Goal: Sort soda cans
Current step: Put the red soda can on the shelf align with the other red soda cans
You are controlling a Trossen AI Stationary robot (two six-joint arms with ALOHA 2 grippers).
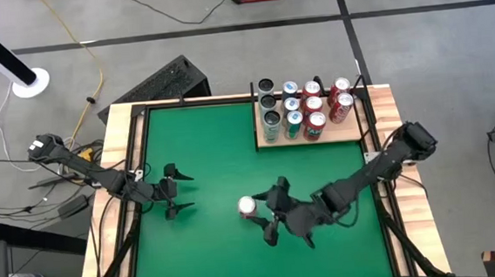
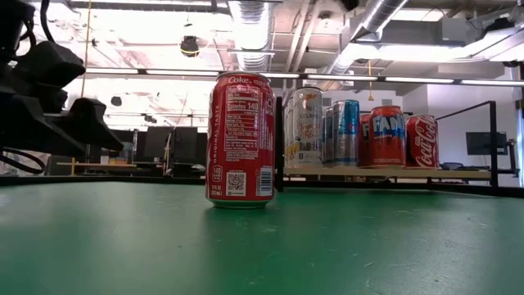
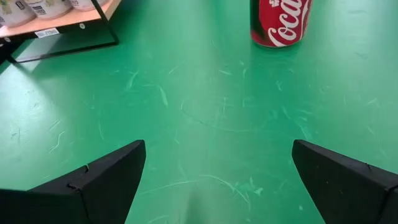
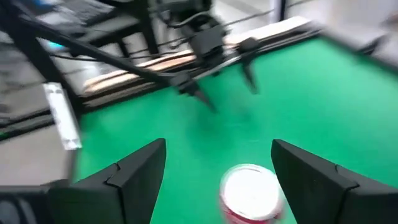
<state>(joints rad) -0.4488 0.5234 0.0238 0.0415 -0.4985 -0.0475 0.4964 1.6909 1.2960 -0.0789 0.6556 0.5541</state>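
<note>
While raised, right hand (image 1: 270,214) open-fingered.

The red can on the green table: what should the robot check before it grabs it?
1. Red can standing upright, alone on the green table: ok.
2. Right gripper fingers spread wide enough: ok, open in the right wrist view.
3. Can between the fingers: not ok, it sits just ahead of them.
4. Left gripper out of the way: ok, open and apart from the can.
5. Room on the wooden tray with the other cans: ok, bare wood shows at its right side.
6. Whether the can is full or empty: cannot tell.
</note>
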